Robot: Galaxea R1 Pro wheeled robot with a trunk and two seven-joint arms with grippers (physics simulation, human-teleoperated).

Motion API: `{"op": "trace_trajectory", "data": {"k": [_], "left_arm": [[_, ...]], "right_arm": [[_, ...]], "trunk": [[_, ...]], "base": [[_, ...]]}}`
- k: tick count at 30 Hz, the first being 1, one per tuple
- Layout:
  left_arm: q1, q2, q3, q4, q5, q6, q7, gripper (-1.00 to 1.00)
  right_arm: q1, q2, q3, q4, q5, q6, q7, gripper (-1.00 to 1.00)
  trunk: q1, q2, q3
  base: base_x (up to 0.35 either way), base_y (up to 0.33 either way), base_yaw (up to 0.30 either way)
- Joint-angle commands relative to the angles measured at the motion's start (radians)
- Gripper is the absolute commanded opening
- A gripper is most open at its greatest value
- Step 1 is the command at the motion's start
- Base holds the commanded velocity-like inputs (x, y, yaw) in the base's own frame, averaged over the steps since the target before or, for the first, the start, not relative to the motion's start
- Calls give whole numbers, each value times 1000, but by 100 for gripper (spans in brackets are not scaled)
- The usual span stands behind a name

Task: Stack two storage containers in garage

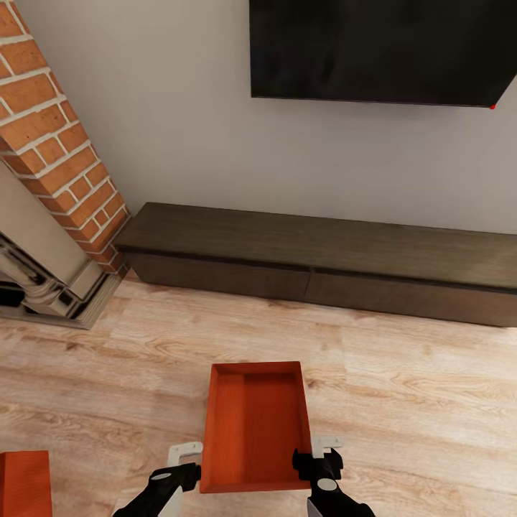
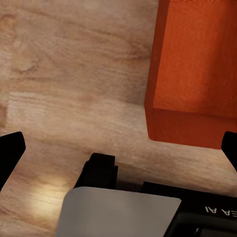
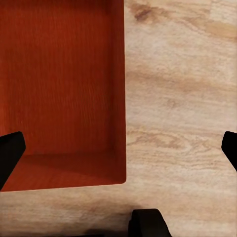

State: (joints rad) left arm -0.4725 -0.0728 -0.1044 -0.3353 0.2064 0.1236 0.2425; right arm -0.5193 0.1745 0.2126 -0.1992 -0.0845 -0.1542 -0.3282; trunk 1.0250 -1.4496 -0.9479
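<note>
- Light wood-plank floor (image 1: pixel 402 388) carries everything.
- One storage container (image 1: pixel 255 427) rests between the left gripper (image 1: pixel 181 468) and right gripper (image 1: pixel 319 459).
- Second container (image 1: pixel 25 482) lies beyond the left gripper's outer side.

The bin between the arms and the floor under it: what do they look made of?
The storage container looks like matte orange-red plastic: plain flat walls with a fine surface texture, no gloss. The floor looks like light wood planks, with visible grain and knots. Being a render, neither is certain.
</note>
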Motion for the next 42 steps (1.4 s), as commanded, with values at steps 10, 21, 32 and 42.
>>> {"op": "trace_trajectory", "data": {"k": [10,21,32,42], "left_arm": [[0,0,-4,-3,10,5,11,100],[0,-1,-6,-3,5,5,20,100],[0,-1,-8,-5,5,-22,19,100],[0,2,-7,-5,13,-42,6,100]], "right_arm": [[-1,0,8,1,-9,-2,-6,100],[-1,0,8,1,-9,-4,-9,100],[-1,0,7,1,-9,-4,-8,100],[-1,0,7,1,-11,-3,-6,100]], "trunk": [[0,0,-1],[11,-21,-10],[54,-98,-44],[92,-168,-76]], "base": [[0,0,0],[0,0,0],[0,0,0],[0,0,0]]}}
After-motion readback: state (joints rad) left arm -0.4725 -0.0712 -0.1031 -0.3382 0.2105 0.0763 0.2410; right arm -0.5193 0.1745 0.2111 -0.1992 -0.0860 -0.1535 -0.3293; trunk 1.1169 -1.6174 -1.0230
